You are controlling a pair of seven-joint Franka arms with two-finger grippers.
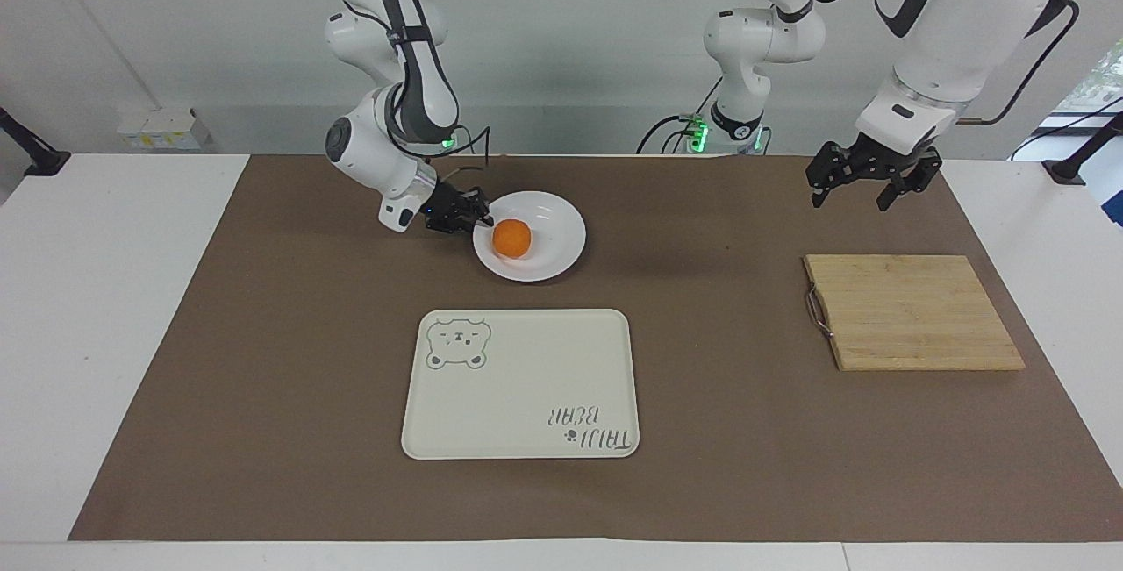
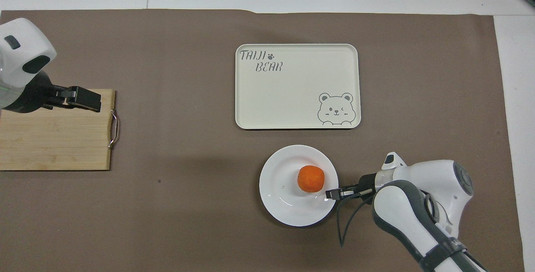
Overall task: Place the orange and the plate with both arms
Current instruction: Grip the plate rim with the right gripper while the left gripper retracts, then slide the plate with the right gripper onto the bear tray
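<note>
The orange (image 1: 511, 239) lies on the white plate (image 1: 553, 220), which rests on the brown mat close to the robots. My right gripper (image 1: 476, 218) is low at the plate's rim on the side toward the right arm's end, its fingers closing on that rim. In the overhead view the right gripper (image 2: 331, 194) overlaps the plate's (image 2: 284, 201) edge beside the orange (image 2: 311, 179). My left gripper (image 1: 851, 194) is open and empty, up in the air near the cutting board; it also shows in the overhead view (image 2: 85, 98).
A cream tray with a bear drawing (image 1: 526, 387) lies farther from the robots than the plate; it shows in the overhead view too (image 2: 292, 92). A bamboo cutting board with a metal handle (image 1: 912, 312) (image 2: 54, 142) lies toward the left arm's end.
</note>
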